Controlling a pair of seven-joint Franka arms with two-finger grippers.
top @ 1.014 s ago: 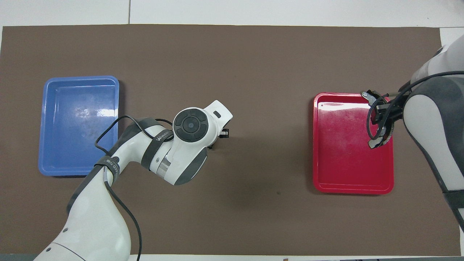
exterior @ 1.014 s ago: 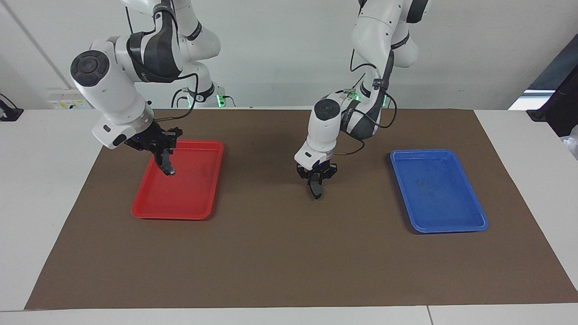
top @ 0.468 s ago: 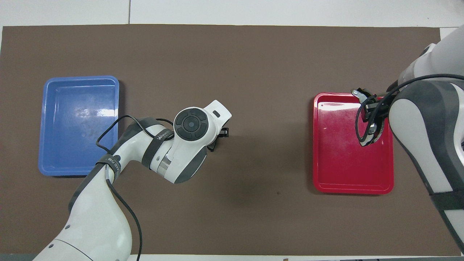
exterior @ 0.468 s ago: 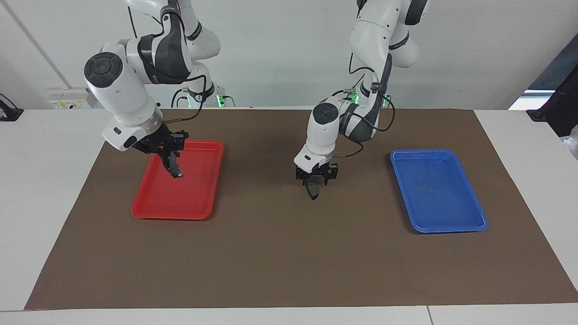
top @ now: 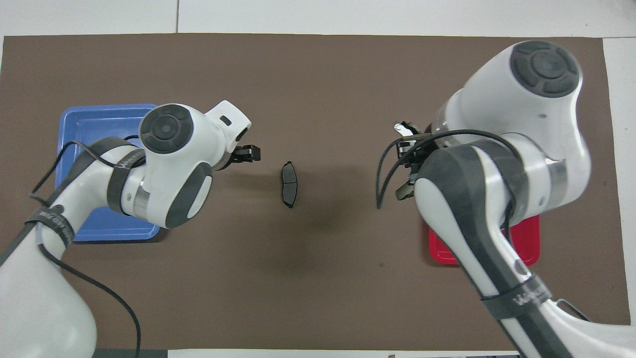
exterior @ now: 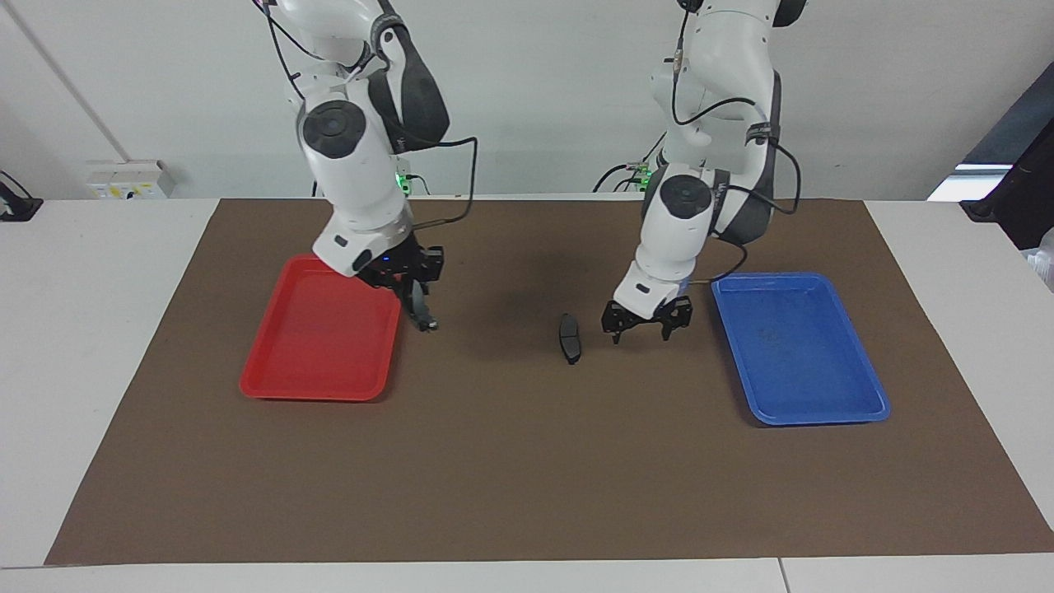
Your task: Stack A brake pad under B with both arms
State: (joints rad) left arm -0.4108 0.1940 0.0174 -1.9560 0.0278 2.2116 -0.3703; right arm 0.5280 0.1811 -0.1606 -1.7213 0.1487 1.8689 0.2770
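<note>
I am seeing the short brake pad (exterior: 570,338) lying flat on the brown mat (exterior: 527,478) mid-counter, dark, stubby, slightly curved. The left pincer (exterior: 645,329) is hanging just beside it with fingers spread wide, holding nothing, between the pad and the blue tray (exterior: 856,408). The right pincer (exterior: 422,317) is hovering over the mat at the red tray's (exterior: 272,387) edge, pinching a long dark pad (exterior: 418,306). Nothing is lying between the two pads.

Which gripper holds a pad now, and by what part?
Right gripper is shut on B, gripping its middle. Left gripper is open, holding nothing; A brake pad lies on the mat.
</note>
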